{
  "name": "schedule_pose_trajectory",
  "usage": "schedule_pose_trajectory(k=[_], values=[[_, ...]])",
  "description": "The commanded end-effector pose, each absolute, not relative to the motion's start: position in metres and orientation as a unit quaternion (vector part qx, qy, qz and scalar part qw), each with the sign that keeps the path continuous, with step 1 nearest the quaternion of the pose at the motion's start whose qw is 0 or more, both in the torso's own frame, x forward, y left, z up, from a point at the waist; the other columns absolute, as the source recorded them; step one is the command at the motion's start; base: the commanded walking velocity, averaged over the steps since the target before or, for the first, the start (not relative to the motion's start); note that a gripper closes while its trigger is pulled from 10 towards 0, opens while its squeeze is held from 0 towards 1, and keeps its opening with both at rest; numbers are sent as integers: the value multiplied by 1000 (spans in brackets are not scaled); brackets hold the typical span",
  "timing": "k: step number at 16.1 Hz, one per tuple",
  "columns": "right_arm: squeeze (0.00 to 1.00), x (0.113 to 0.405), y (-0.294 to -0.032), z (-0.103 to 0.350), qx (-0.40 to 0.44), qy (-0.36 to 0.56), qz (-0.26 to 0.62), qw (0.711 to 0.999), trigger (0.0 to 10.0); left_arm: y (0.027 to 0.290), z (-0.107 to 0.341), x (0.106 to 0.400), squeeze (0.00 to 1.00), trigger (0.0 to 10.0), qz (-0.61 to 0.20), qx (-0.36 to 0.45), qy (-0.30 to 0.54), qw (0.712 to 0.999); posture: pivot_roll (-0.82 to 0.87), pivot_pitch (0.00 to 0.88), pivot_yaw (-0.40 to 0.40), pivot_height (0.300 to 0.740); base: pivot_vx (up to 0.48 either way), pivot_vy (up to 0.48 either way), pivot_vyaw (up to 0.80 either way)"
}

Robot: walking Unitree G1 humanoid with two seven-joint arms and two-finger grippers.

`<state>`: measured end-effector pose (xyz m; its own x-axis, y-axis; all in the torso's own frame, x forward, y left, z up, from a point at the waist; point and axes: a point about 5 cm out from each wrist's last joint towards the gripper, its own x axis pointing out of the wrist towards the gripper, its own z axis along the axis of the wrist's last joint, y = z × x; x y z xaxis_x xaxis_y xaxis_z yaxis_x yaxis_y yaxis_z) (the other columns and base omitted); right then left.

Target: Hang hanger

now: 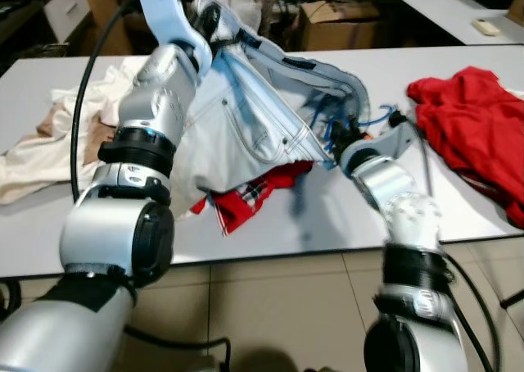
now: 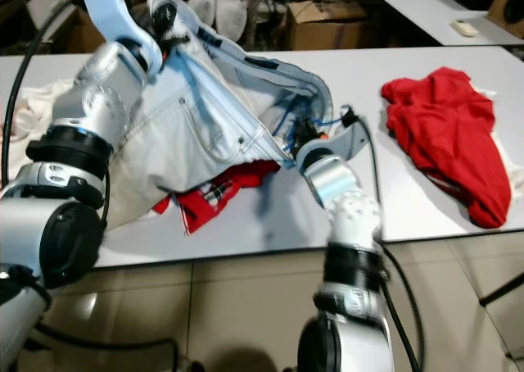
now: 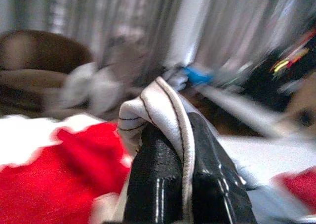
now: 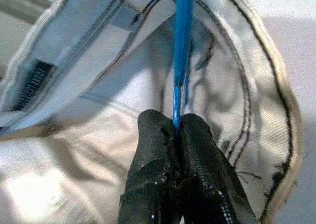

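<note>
A pair of pale white jeans (image 1: pixel 246 118) is lifted off the white table (image 1: pixel 344 216). My left gripper (image 1: pixel 209 18) holds its waistband up at the back, and its fingers (image 3: pixel 163 184) are shut on the cloth edge (image 3: pixel 165 110). My right gripper (image 1: pixel 348 133) is at the open waist on the right, shut on a blue hanger (image 4: pixel 181 51) whose wire runs into the jeans' opening (image 4: pixel 148 86). The hanger's blue wire (image 1: pixel 372 120) shows beside the right gripper.
A red checked garment (image 1: pixel 246 196) lies under the jeans. A red shirt (image 1: pixel 475 130) sits at the table's right, cream clothes (image 1: pixel 49 142) at its left. Cardboard boxes (image 1: pixel 336 20) and another table (image 1: pixel 442 7) stand behind. Tiled floor (image 1: pixel 270 306) lies below the near edge.
</note>
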<state>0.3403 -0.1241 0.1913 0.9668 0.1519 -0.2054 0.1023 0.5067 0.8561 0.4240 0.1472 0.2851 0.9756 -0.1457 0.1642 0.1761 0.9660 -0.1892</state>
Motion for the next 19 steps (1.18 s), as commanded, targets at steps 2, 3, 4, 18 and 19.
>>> schedule_pose_trajectory(k=[2, 3, 4, 18, 19], values=[[0, 320, -120, 219, 522, 105, 38, 846, 10000, 166, 261, 424, 0, 0, -33, -23, -47, 998, -88, 0, 61, 740, 0, 0, 0], [0, 317, -120, 226, 525, 98, 44, 844, 10000, 168, 253, 424, 0, 0, -32, -3, -36, 999, -91, 0, 63, 740, 0, 0, 0], [0, 312, -121, 244, 530, 79, 64, 842, 10000, 170, 236, 422, 0, 0, -25, 24, -12, 999, -94, 0, 66, 740, 0, 0, 0], [0, 330, -143, 336, 447, -34, 167, 878, 10000, 167, 128, 384, 1000, 10000, -213, 24, 113, 970, -98, 0, 40, 740, 0, 0, 0], [0, 335, -142, 331, 441, -26, 169, 881, 10000, 173, 136, 385, 1000, 10000, -222, 16, 91, 971, -92, 0, 29, 740, 0, 0, 0]])
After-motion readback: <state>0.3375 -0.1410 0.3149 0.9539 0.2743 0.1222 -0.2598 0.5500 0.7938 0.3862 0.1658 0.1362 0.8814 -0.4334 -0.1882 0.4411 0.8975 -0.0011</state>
